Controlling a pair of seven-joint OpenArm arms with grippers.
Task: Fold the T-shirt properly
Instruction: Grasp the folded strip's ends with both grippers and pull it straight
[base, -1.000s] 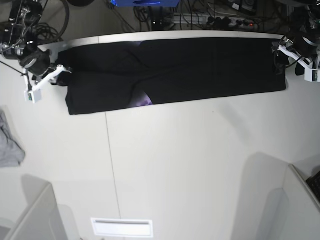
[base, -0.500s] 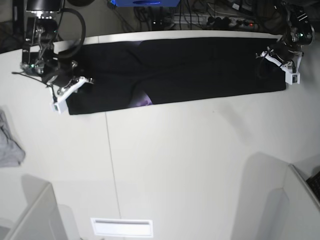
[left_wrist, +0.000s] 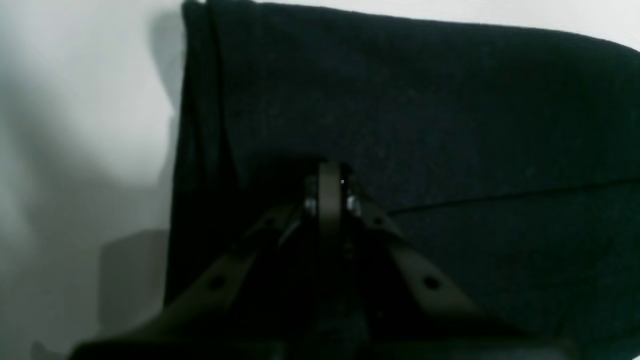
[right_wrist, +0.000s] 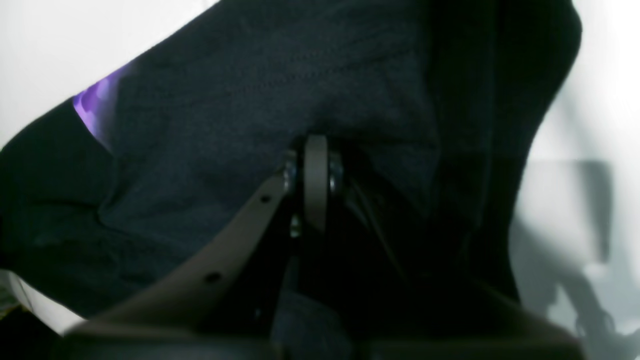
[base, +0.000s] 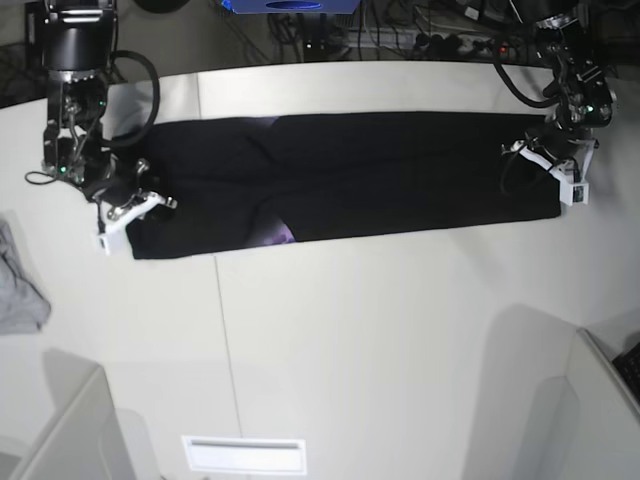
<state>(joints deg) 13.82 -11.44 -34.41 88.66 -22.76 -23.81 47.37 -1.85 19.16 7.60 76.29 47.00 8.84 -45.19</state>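
White table (base: 380, 330) with cables behind far edge | T-shirt (base: 380, 170) spread as long black band along far side | left gripper (base: 556, 172), right gripper (base: 128, 212) at opposite ends, jaws closed on fabric | grey cloth (base: 18, 285) well apart.

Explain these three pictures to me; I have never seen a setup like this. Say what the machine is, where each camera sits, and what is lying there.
This is a two-armed robot at a white table. The base view looks down from above; the two dark close-ups come from cameras mounted on each wrist. A long black T-shirt, folded into a strip, lies across the table, with a bit of purple print showing. The left gripper sits at one end, the right gripper at the other, each with jaws closed on the fabric. A small grey cloth lies at the table's edge.
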